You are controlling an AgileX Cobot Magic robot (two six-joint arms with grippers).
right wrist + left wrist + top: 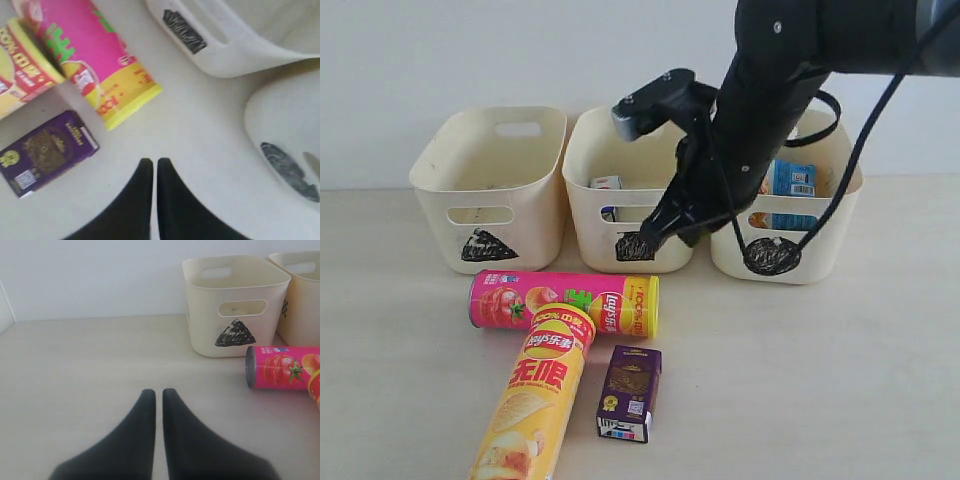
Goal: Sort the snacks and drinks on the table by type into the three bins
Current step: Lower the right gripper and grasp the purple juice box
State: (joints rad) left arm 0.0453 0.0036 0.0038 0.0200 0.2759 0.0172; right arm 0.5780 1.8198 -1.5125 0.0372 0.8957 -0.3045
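The pink chip tube (pixel 565 303) and the yellow chip tube (pixel 535 400) lie on the table (pixel 800 380), ends touching. The dark purple carton (pixel 630 393) lies beside them. A whitish carton (pixel 607 185) sits in the square bin (pixel 590 150), and a blue noodle packet (pixel 790 178) in the circle bin (pixel 830 240). My right gripper (pixel 653 228) is shut and empty, hanging before the square bin, above bare table between the purple carton (pixel 47 152) and circle bin (pixel 285 130). My left gripper (pixel 154 392) is shut and empty, left of the triangle bin (pixel 235 305); it is outside the exterior view.
The triangle bin (pixel 535 215) looks empty from here. The three bins stand in a row against the white back wall. My right arm (pixel 760 110) crosses in front of the square and circle bins and hides part of them.
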